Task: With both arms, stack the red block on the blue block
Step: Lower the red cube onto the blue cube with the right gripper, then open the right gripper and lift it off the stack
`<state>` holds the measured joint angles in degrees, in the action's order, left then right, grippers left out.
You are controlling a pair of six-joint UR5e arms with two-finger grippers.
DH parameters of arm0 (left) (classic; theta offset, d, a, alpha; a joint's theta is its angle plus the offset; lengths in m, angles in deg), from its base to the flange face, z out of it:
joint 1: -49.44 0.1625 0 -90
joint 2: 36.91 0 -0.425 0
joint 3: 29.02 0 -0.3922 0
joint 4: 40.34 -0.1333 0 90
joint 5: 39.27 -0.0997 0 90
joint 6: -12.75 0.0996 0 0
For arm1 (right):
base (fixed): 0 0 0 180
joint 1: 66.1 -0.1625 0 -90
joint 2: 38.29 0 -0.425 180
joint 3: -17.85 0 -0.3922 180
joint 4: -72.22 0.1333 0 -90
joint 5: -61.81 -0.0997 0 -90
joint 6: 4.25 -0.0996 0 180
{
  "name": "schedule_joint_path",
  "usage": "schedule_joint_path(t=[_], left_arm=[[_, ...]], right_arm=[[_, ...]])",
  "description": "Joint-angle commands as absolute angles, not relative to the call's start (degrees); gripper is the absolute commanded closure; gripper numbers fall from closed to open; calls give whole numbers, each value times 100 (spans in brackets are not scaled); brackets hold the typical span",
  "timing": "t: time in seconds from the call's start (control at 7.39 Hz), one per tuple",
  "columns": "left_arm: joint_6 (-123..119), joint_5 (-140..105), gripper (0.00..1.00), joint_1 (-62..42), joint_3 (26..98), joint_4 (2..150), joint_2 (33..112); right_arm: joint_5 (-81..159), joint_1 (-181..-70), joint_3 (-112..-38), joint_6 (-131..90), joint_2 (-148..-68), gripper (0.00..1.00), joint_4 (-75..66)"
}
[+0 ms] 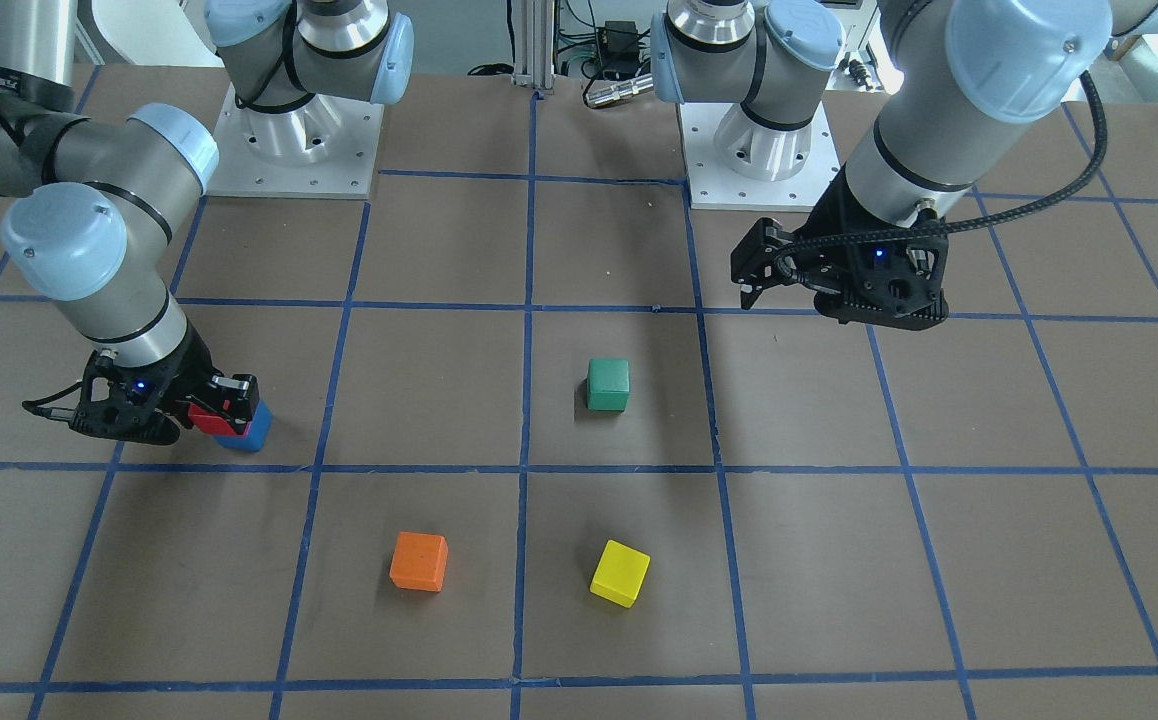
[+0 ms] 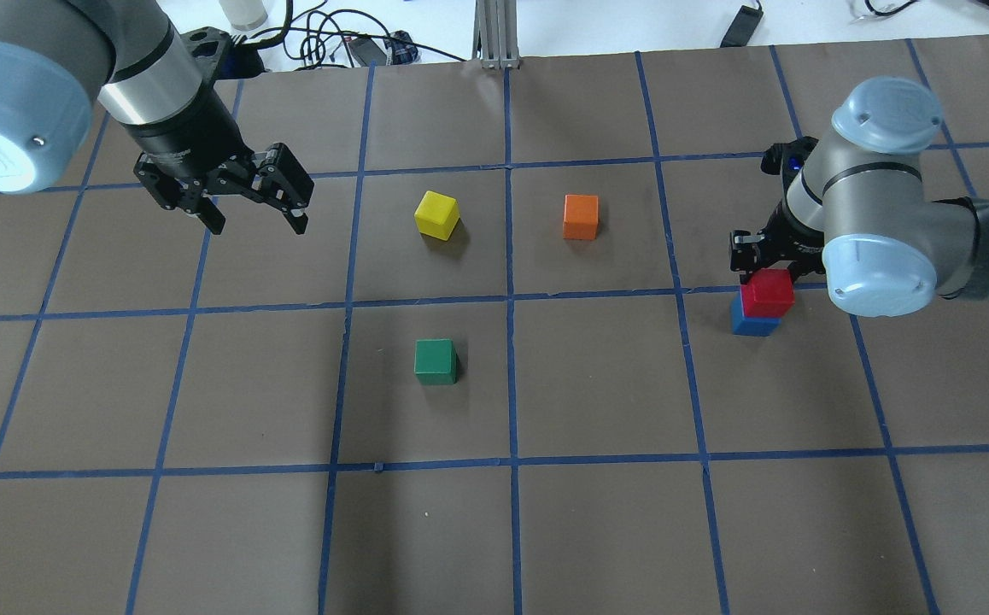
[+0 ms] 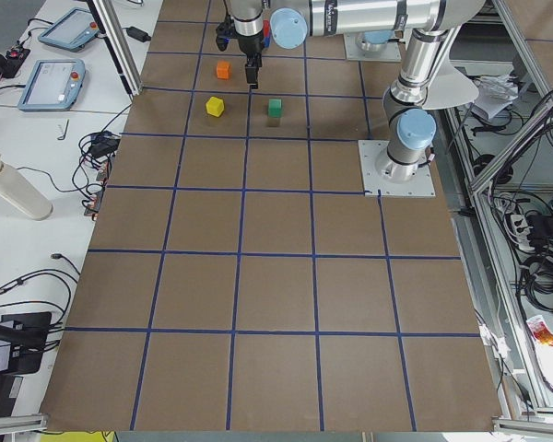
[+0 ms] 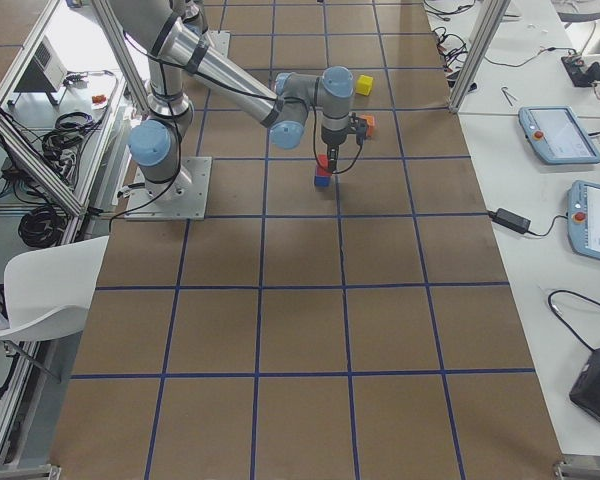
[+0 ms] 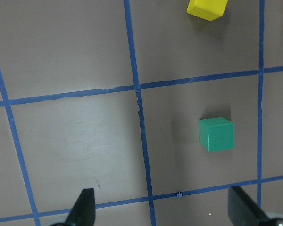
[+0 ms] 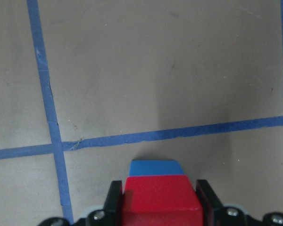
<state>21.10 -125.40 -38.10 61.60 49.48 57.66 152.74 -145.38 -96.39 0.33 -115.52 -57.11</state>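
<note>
Right arm: you see it folded at the elbow, wrist turned down, with the right gripper pointing straight down. In the wrist view you find its fingers pressed flat against opposite sides of the red block, which fills the gap between them.

Left arm: you see it held high, wrist angled downward, with the left gripper hanging in the air. Its fingers stand wide apart, tips pointing down. You can note a blue light glowing on each gripper body.
</note>
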Motion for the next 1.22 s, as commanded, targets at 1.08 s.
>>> schedule_joint_path(t=[1.08], left_arm=[[2083,-12540,0,-3810,6107,4913,5766]], right_arm=[[15752,-15210,-8097,-334,-12177,0,-3640]])
